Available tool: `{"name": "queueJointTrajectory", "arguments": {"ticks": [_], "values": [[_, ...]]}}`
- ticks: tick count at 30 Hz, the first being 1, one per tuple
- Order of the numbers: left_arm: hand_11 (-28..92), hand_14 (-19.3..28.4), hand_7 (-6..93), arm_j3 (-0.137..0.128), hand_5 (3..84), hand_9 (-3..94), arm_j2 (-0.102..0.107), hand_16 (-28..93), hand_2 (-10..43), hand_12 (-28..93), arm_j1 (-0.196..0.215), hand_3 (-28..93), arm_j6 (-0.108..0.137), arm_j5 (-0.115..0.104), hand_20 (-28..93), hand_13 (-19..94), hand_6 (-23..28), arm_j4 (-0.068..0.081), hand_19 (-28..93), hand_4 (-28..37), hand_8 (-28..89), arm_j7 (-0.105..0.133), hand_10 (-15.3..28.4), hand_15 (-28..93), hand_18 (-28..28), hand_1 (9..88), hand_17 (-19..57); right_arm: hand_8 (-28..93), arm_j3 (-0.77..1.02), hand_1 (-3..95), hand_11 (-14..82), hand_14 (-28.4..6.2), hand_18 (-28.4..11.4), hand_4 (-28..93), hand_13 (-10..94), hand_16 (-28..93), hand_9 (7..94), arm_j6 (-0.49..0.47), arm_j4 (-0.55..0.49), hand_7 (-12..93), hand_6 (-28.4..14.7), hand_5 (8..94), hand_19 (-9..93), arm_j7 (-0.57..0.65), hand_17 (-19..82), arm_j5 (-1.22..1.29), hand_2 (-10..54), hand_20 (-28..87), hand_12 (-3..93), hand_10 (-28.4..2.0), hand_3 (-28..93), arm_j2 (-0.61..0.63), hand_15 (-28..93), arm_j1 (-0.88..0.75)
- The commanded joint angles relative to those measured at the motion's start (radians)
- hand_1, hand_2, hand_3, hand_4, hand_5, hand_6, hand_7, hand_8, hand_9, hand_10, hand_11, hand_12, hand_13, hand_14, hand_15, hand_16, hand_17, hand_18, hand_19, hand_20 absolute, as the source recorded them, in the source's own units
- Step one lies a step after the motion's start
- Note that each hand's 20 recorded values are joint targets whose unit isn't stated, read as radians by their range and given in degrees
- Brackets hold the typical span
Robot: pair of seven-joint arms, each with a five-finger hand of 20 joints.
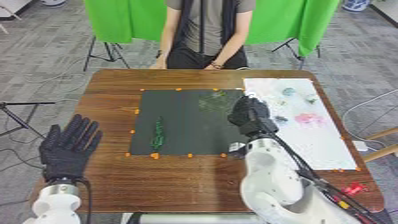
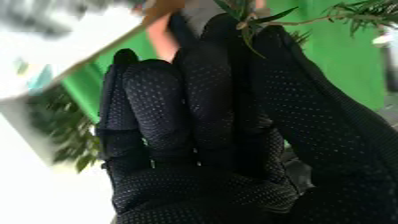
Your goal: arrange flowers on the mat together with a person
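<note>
So from my end this looks pretty early on. I've got one dark green sprig point(image 1: 158, 135) lying on the left part of the dark mat point(image 1: 185, 127), and my right hand point(image 1: 251, 117), right of centre in the frame, has its fingers point(image 2: 209, 95) closed to a pinch with the thumb on a leafy stem point(image 2: 253, 21). The feathery green spray point(image 1: 214, 100) over the mat's upper right is probably the end of that same stem, so I'd call it two pieces at best once it's let go. What's left, I reckon: the pink flower point(image 1: 310, 119) and the paler bits on the white sheet point(image 1: 322, 147), right side of the frame. Left hand point(image 1: 65, 152) is parked at left on the bench point(image 1: 169, 187), fingers slightly spread, holding nothing.
</note>
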Motion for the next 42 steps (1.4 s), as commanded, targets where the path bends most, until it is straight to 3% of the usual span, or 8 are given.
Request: {"name": "queueJointTrajectory", "arguments": {"ticks": [1, 8, 11, 14, 18, 28, 34, 42], "values": [[18, 16.1, 11.4, 0.009, 50.5, 45.3, 0.008, -7, 12.7, 6, -0.005, 75, 0.027, -0.006, 7, 34, 8.7, 0.006, 40, -28.3, -10, -0.026, 14.0, 30, 15.8, 26.9, -5.1, 16, -0.072, 52.4, 41.7, -18.5, -27.8, -22, 63, 28, 78.9, -0.068, 0.038, 33, -3.1, 80.4, 80, -0.023, 27, 0.081, -9.5, 20, 45.0, -14.5, 74, -0.085, 72, -0.011], [19, 16.0, 12.0, 0.017, 51.2, 46.2, 0.018, -7, 12.2, 7, -0.012, 75, 0.04, -0.034, 8, 35, 8.6, 0.008, 41, -28.3, -10, -0.031, 13.8, 31, 16.0, 29.5, -4.8, 16, -0.126, 52.4, 40.7, -18.6, -27.9, -22, 63, 28, 79.0, -0.104, 0.082, 32, -3.2, 80.5, 80, -0.043, 27, -0.034, -9.5, 19, 45.6, -14.5, 74, -0.102, 72, -0.01], [19, 16.0, 12.4, 0.017, 51.6, 46.6, 0.016, -7, 13.9, 6, -0.016, 76, 0.059, 0.038, 8, 35, 8.4, 0.007, 41, -28.2, -10, -0.058, 13.7, 31, 15.9, 33.2, -4.5, 17, -0.144, 52.1, 40.7, -18.8, -28.1, -21, 62, 28, 79.1, -0.12, 0.096, 32, -3.4, 80.5, 80, -0.079, 26, -0.142, -9.5, 19, 45.5, -14.8, 74, -0.108, 72, -0.027], [19, 15.7, 12.8, 0.021, 51.7, 46.9, 0.011, -8, 14.2, 6, -0.026, 77, 0.049, 0.013, 8, 35, 8.3, 0.012, 41, -28.2, -11, -0.06, 13.5, 31, 15.9, 34.9, -4.4, 17, -0.161, 52.0, 40.8, -18.9, -28.2, -21, 62, 28, 79.1, -0.124, 0.111, 32, -3.5, 80.6, 80, -0.081, 26, -0.172, -9.5, 19, 45.4, -14.9, 74, -0.128, 72, -0.027], [20, 15.6, 13.0, 0.032, 51.8, 47.2, 0.007, -8, 13.9, 6, -0.042, 77, 0.059, 0.022, 7, 35, 8.3, 0.02, 41, -28.2, -11, -0.078, 13.5, 32, 15.8, 36.1, -4.3, 18, -0.152, 50.9, 40.9, -19.1, -28.3, -20, 62, 28, 78.0, -0.137, 0.12, 31, -3.8, 80.1, 80, -0.095, 26, -0.113, -9.5, 18, 44.7, -15.3, 74, -0.156, 72, -0.03], [20, 15.4, 13.6, 0.038, 51.8, 47.3, 0.012, -8, 13.7, 6, -0.043, 79, 0.057, -0.017, 7, 35, 8.1, 0.025, 42, -28.1, -11, -0.057, 13.4, 32, 15.8, 37.9, -4.2, 12, -0.151, 45.8, 44.6, -20.2, -28.4, -20, 59, 26, 74.6, -0.097, 0.123, 28, -5.3, 76.6, 80, -0.118, 23, -0.095, -9.5, 14, 34.1, -17.4, 71, -0.168, 71, -0.041], [20, 15.5, 13.5, 0.04, 51.6, 47.1, 0.0, -8, 12.5, 6, -0.029, 78, 0.063, -0.038, 7, 35, 8.2, 0.018, 42, -28.2, -11, -0.048, 13.6, 33, 15.7, 36.5, -4.3, -8, -0.131, 36.3, 46.5, -20.3, -28.4, -21, 59, 25, 73.9, -0.063, 0.102, 24, -4.4, 74.5, 80, -0.123, 23, -0.065, -9.5, 14, 30.5, -17.9, 76, -0.152, 71, -0.04], [20, 15.6, 13.4, 0.028, 51.6, 47.1, -0.002, -8, 12.5, 6, -0.014, 77, 0.076, -0.051, 7, 35, 8.5, 0.013, 42, -28.3, -11, -0.032, 13.7, 33, 15.8, 35.4, -4.3, -10, -0.101, 35.2, 48.0, -20.8, -28.4, -21, 56, 26, 70.6, -0.261, 0.054, 26, -4.9, 72.3, 79, -0.122, 21, -0.043, -9.5, 15, 31.6, -18.5, 74, -0.115, 72, -0.046]]}}
